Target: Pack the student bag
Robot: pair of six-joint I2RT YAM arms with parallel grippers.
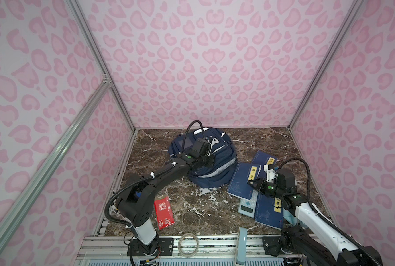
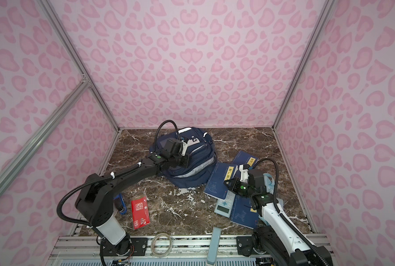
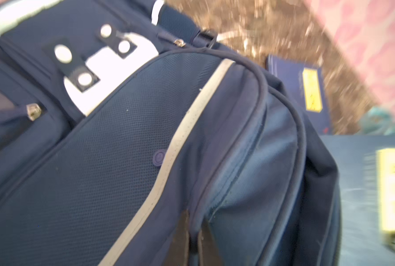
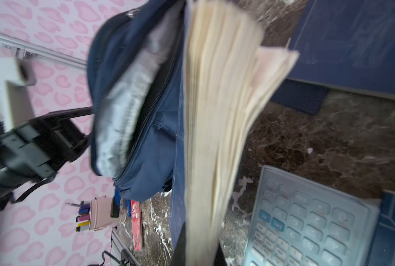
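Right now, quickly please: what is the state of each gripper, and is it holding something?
Left gripper: closed, pinching a fold of the bag.
Right gripper: closed, holding a blue book.

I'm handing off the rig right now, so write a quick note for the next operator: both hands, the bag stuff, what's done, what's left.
Left hand: shut, pinching a seam of the student bag, far centre of the table.
Right hand: shut on a blue book by its edge, right of the bag.
Done: bag zip open, grey lining showing.
Left: that book, two more blue books, calculator, red packet, all outside the bag.
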